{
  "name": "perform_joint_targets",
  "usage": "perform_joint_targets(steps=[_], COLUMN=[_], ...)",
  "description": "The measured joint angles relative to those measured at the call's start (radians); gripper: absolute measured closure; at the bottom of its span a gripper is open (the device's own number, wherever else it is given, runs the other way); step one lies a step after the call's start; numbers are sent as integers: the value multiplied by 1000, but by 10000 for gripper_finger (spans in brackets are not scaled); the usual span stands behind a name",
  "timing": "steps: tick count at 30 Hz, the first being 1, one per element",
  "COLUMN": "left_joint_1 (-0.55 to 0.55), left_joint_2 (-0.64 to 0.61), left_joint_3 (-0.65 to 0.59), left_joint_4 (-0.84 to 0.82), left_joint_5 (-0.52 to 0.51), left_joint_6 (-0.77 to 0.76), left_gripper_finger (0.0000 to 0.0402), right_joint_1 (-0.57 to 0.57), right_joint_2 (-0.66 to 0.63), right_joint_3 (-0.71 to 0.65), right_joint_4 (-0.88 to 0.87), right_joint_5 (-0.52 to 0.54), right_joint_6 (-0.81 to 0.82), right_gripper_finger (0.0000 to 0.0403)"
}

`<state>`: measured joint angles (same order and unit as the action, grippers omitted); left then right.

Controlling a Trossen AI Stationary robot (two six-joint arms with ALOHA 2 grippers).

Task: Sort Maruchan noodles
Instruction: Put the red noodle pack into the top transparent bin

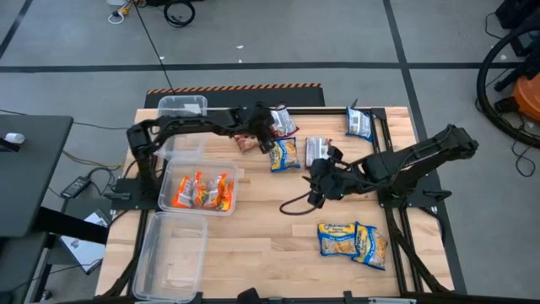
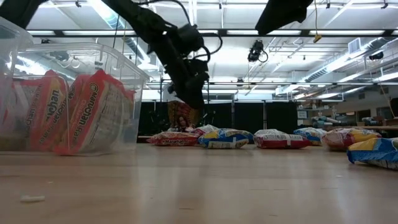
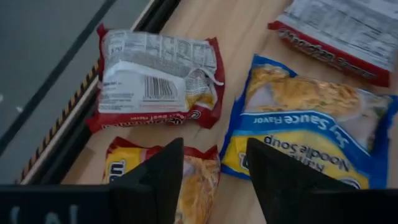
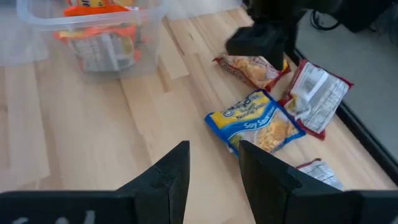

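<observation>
**A:** Which packet is your next move aimed at?

**B:** The flat plastic noodle packet with the red border and yellow noodle picture (image 3: pixel 200 177). It lies on the wooden table (image 1: pixel 270 253) near the far edge, almost straight under my left claw (image 3: pixel 214 148). One finger covers part of it and its near corner shows in the gap, so it sits slightly to one side of my centre, not squarely between the tips.

**A:** And its long axis?

**B:** From my left wrist view it seems to run across the line of my fingers' gap rather than along it, but too much is hidden to be sure. I judge that I need a small sideways shift before I drop.

**A:** Your jaws?

**B:** Apart, with nothing between them. My right claw (image 1: pixel 321 179) hangs over mid-table, also spread and empty, and it is farther from this packet, so the left arm is the one to take it.

**A:** Anything close by?

**B:** A blue-and-yellow soy-sauce packet (image 3: pixel 305 134) lies just beside it, and a red-edged packet turned silver back up, barcode showing (image 3: pixel 155 78), lies just beyond. Crowded, so I could snag a neighbour.

**A:** Where would it go?

**B:** The clear plastic bin (image 1: pixel 237 173) holding orange packets (image 1: pixel 199 191) is nearer my base. I cannot tell which bin is meant for red.
</observation>
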<state>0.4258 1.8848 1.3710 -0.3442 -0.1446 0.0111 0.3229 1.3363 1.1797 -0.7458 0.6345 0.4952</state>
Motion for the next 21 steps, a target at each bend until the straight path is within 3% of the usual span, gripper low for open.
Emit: perform_joint_targets(steps=[10, 21], left_joint_1=[10, 37], left_joint_2=[164, 188], left_joint_3=[117, 110], left_joint_4=[-164, -189], left_joint_5=[81, 72], left_joint_6=[82, 374], left_gripper_finger=[210, 176], right_joint_1=[32, 36], right_joint_2=[21, 21], right_joint_3=[0, -36], right_joint_4=[4, 43], right_joint_5=[-6, 1], right_joint_6=[57, 90], right_gripper_finger=[259, 259])
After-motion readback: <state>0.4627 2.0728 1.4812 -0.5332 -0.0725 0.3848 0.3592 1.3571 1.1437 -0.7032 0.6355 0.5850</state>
